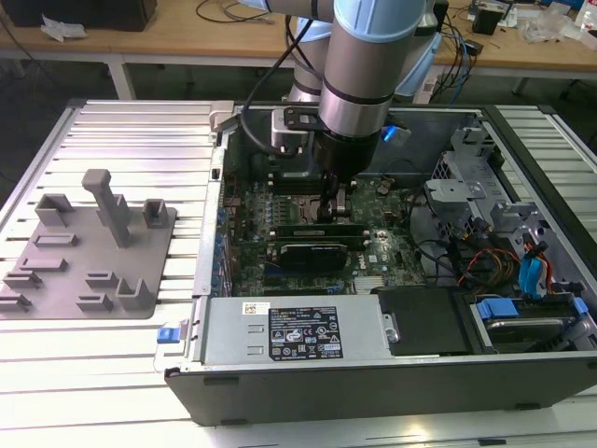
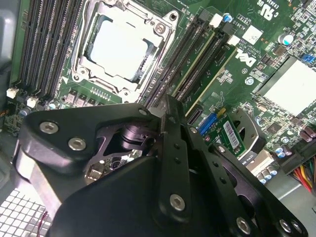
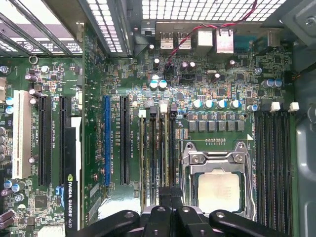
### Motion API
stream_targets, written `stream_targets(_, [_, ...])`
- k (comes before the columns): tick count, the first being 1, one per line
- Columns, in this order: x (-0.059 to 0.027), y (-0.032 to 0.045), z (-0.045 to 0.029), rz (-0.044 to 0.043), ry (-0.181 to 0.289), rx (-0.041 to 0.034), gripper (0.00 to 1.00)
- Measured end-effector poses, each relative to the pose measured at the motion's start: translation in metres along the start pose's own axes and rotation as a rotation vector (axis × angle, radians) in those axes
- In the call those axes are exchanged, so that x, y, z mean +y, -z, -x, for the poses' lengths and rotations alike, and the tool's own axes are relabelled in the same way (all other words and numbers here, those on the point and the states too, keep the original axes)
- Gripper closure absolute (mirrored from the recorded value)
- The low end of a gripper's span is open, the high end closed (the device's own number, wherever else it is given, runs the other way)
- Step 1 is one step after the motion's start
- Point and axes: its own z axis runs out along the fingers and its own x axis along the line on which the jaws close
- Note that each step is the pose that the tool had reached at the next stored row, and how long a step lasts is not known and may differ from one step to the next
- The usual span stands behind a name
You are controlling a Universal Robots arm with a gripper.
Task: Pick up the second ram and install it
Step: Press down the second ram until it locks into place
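You are looking at an open computer case (image 1: 392, 373) lying on a ribbed metal table (image 1: 112, 121), with the arm (image 1: 359, 65) reaching straight down into it. The hand (image 1: 328, 207) sits low over the motherboard (image 1: 280, 201), right at the memory slots beside the CPU socket (image 3: 216, 182).

In the second wrist view, the fingers (image 2: 170, 148) are drawn close together, edge to edge, above the long black slots (image 2: 185, 59). One slot there carries a thin green stick with a pale edge, the second ram (image 2: 210, 74), seated lengthwise in the second slot from the socket. You cannot tell from these views whether the fingertips touch the stick, because the hand's black body hides them.

In the first wrist view, the fingers line up with the slot bank (image 3: 158, 148) next to the socket.

Toward the exterior view's left, a grey fixture plate (image 1: 89, 257) with upright blocks rests on the table, well apart from the case.
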Motion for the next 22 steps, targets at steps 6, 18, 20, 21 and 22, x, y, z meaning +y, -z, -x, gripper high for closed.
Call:
stream_targets(6, [-0.0078, 0.0004, 0.0001, 0.0, 0.0, 0.0, 0.92])
stream_targets(18, [-0.0419, 0.0021, 0.0006, 0.0, 0.0, 0.0, 0.92])
stream_targets(20, [-0.0432, 0.0021, 0.0006, 0.0, 0.0, -0.0001, 0.92])
stream_targets(21, [-0.0444, 0.0022, 0.0006, 0.0, 0.0, -0.0001, 0.92])
stream_targets(22, [-0.047, 0.0023, 0.0006, 0.0, 0.0, 0.0, 0.92])
